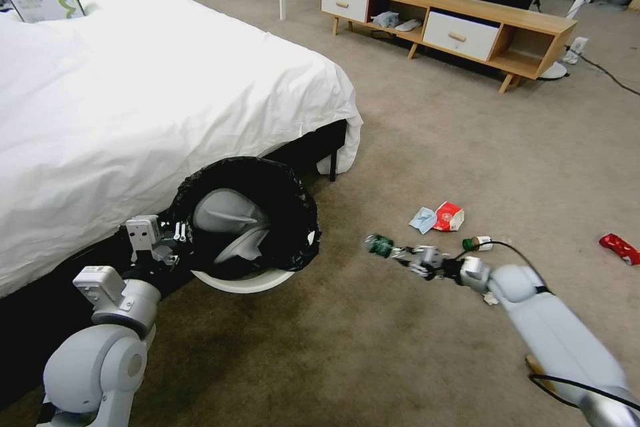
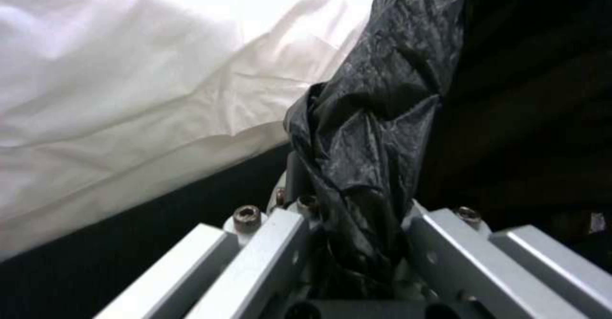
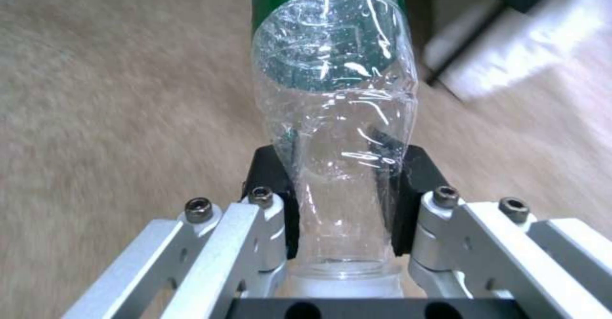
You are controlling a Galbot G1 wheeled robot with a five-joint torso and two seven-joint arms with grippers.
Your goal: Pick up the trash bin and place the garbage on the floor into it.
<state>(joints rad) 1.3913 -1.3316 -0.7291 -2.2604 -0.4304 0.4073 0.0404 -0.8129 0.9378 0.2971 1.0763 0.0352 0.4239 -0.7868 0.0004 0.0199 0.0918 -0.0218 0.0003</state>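
Here the left gripper [image 2: 357,242] pinches the bin's [image 1: 243,280] bag rim beside the bed [image 1: 133,113]; the right gripper [image 3: 344,204] clamps a bottle [image 3: 334,94].

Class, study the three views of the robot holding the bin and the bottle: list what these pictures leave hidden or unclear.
- Bottle: right wrist view cuts off its far end; head view blurs it.
- Trash bin: its bottom is hidden by the black bag and something grey inside.
- Small bottle on the floor: unclear whether anything is inside.
- Left gripper: bag covers the fingers' tips.
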